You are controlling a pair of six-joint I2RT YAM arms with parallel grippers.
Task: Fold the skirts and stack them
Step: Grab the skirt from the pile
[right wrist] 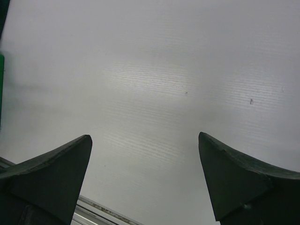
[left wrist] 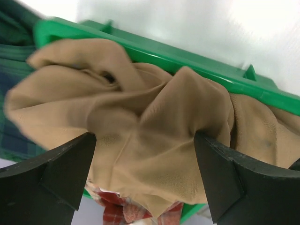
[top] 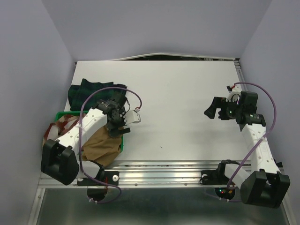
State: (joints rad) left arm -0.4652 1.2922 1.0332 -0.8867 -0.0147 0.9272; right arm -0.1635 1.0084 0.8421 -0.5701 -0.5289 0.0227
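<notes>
Read all clock directions from the top view, with 12 o'clock at the far edge of the counter [top: 178, 93].

**Left claw.** The left claw [top: 117, 127] is at about 8 o'clock on the counter, pointing down over the right side of the green tray [top: 59, 114]. Its jaws are spread fully wide and grip nothing. In the left wrist view, a raised fold of the tan-brown skirt [left wrist: 140, 117] lies between the two fingers [left wrist: 70, 164]. You cannot tell from that view whether the fingertips press the cloth.

**Right claw.** The right claw [top: 210, 111] is at about 3 o'clock, well apart from all the cloth. Its jaws are also spread fully wide and hold nothing. The right wrist view shows only bare counter between the fingers.

**Skirts.**
- The tan-brown skirt is bunched in the tray. It spills over the tray's near rim at 6 o'clock onto the counter edge.
- The dark green-navy tartan skirt [top: 86, 89] lies crumpled at about 10 o'clock, at the tray's far side. Part of it hangs over the tray's far rim.
- The red-orange-white plaid skirt [top: 61, 127] sits in the tray's left part at 9 o'clock. The left arm partly hides it. In the left wrist view it shows beneath the tan cloth.

No skirt is folded or stacked.
</notes>
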